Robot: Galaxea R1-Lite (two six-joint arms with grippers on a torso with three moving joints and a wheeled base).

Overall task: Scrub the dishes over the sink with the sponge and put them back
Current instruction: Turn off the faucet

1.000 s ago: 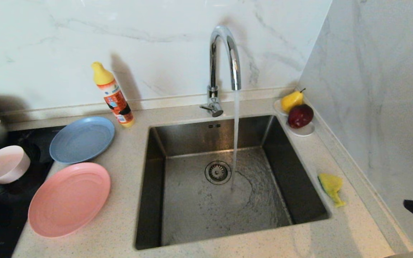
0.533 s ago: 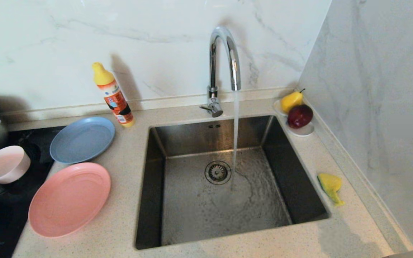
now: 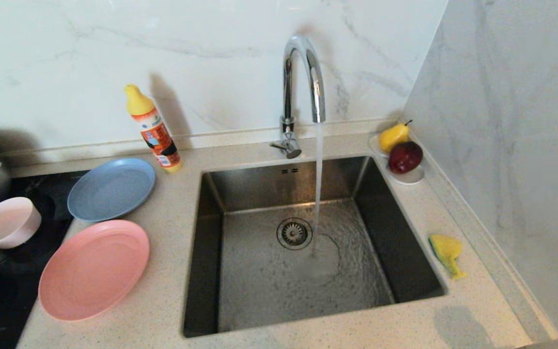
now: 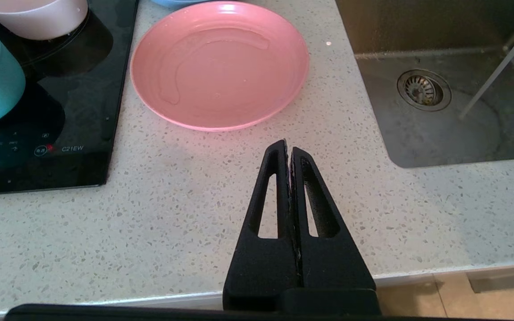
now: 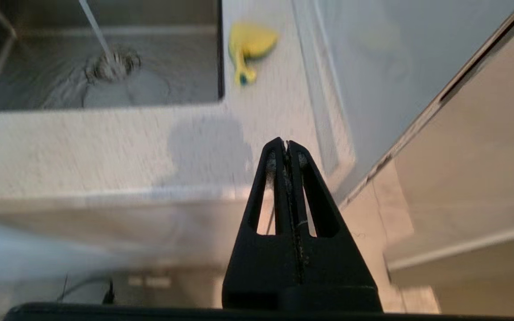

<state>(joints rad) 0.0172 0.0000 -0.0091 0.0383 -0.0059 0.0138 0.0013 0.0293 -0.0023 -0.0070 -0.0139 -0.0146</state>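
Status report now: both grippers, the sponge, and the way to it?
Left gripper shut, empty, near pink plate. Right gripper shut, empty, off counter edge. Sponge untouched right of sink. Nothing blocks it.

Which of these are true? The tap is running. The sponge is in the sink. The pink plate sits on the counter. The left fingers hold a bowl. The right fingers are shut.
1. The tap is running: true.
2. The sponge is in the sink: false, it lies on the counter beside it.
3. The pink plate sits on the counter: true.
4. The left fingers hold a bowl: false, they are shut on nothing.
5. The right fingers are shut: true.
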